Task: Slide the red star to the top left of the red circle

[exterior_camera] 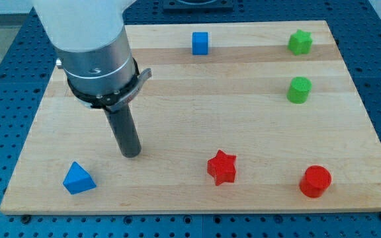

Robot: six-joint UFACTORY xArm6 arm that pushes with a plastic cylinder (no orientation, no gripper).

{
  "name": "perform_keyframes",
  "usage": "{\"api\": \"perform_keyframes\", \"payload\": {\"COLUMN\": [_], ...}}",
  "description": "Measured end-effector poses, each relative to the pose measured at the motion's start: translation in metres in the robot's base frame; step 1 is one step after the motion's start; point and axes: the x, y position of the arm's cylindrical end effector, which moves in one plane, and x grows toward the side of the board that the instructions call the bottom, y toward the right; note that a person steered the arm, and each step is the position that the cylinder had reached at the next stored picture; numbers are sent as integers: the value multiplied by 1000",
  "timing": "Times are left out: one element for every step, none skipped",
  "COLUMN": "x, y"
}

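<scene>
Unobstructed, my tip (131, 154) stands left of red star (221, 166).

Robotics lab bench — wooden board (177, 99) on a blue perforated table (5, 79), industrial arm (88, 39) above it.

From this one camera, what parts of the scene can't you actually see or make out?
- Most of the arm: cut off by the view's top edge; only its white and grey lower end shows.
- The wooden board: a patch at the view's upper left is hidden behind the arm.
- My tip: whether it touches the board cannot be told. It stands between the blue triangle and the red star, touching neither.
- The far sides of every block.
</scene>
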Motion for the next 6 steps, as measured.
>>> {"api": "perform_keyframes", "payload": {"x": [39, 45, 46, 46, 53, 43], "y": [35, 55, 74, 102, 116, 148]}}
